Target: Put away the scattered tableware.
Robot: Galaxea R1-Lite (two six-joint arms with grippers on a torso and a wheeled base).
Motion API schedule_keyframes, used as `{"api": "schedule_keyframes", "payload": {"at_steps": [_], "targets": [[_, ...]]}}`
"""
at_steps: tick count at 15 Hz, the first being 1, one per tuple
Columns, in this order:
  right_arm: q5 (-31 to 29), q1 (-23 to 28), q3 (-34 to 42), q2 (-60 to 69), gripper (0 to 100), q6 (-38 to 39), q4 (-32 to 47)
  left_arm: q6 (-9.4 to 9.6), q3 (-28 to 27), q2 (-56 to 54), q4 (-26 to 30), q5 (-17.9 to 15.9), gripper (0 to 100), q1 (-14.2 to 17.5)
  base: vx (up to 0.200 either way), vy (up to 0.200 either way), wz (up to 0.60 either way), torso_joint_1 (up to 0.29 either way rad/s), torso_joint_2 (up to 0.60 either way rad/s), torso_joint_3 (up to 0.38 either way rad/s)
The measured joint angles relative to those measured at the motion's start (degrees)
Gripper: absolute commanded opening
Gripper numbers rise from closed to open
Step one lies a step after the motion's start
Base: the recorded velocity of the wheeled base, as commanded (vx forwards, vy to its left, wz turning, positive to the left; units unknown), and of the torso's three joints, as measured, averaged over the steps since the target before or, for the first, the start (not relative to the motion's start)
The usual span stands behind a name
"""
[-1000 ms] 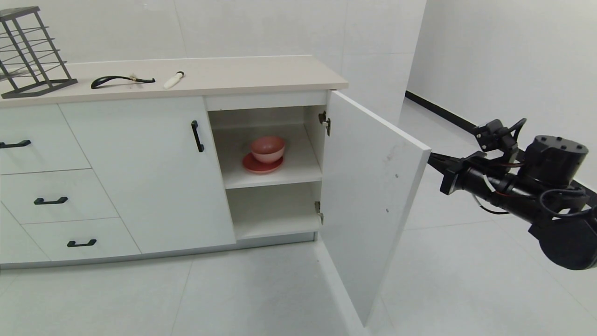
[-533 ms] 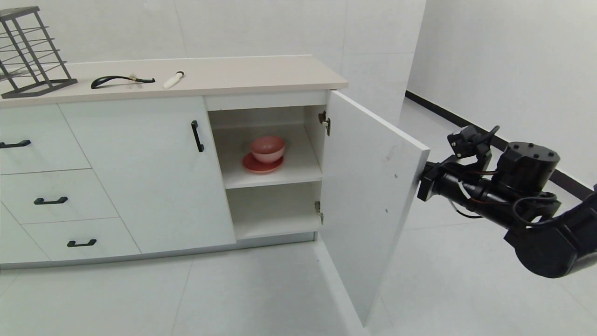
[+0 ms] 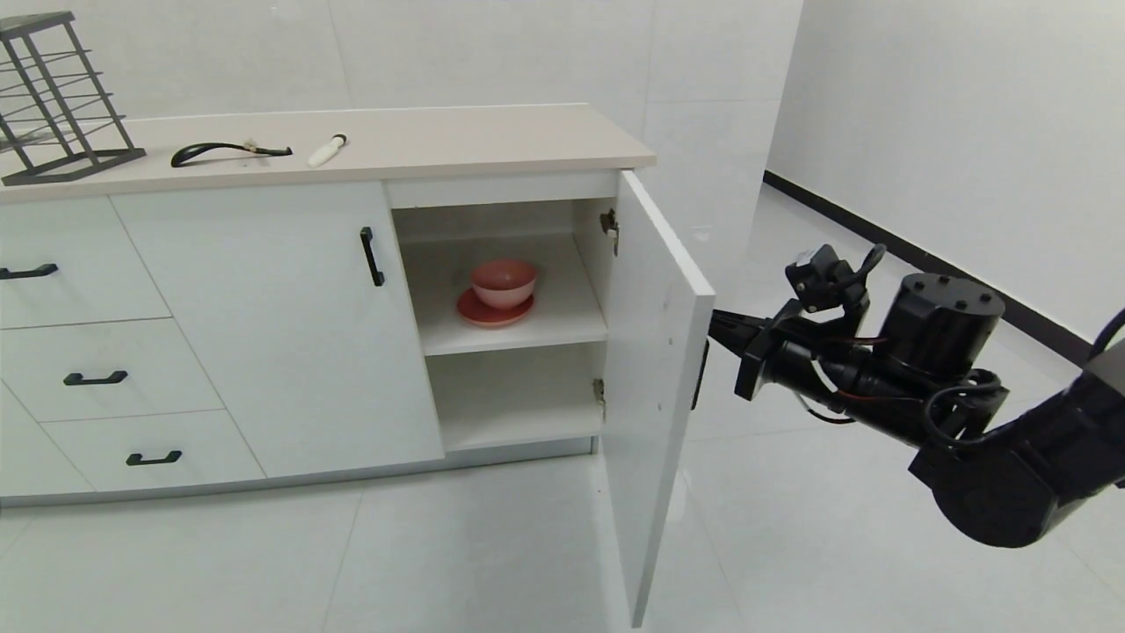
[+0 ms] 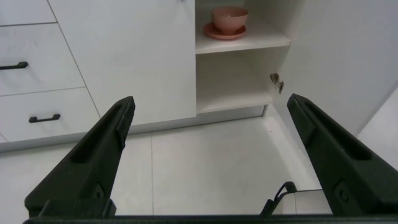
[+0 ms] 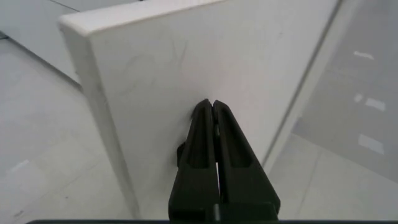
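Right gripper (image 5: 213, 104) has its fingers pressed flat together with nothing between them, and their tips sit against the outer face of the cabinet door (image 3: 655, 352), just above that door's black handle (image 3: 700, 374). The door stands partly open between this gripper and the open compartment. Past the door, on the upper shelf (image 3: 562, 327), a pink bowl (image 3: 503, 281) sits on a red plate (image 3: 492, 313). Higher and farther off, on the countertop (image 3: 457, 141), lie a black spoon (image 3: 220, 151) and, just beside it, a white-handled utensil (image 3: 327, 150), with a dark wire rack (image 3: 57, 97) at the far end. Left gripper (image 4: 210, 102) is spread wide and holds nothing, hanging above the floor tiles and facing the same compartment, well apart from the bowl.
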State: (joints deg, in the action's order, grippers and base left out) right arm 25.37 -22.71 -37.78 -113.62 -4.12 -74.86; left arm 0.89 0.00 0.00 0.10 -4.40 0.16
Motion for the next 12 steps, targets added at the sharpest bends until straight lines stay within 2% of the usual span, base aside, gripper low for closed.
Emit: {"api": "schedule_keyframes", "payload": {"at_steps": [4,12], "targets": [[-0.30,-4.21,-4.44,-1.71,0,1.04,-0.05,0.06,0.00,0.00,0.00,0.00,100,-0.02,0.000,0.000,0.00,0.000,0.00,0.000],[-0.35,-8.09,-14.64,-10.47,0,1.23,-0.07,0.28,0.00,0.00,0.00,-0.20,100,-0.02,0.000,0.000,0.00,0.000,0.00,0.000]]}}
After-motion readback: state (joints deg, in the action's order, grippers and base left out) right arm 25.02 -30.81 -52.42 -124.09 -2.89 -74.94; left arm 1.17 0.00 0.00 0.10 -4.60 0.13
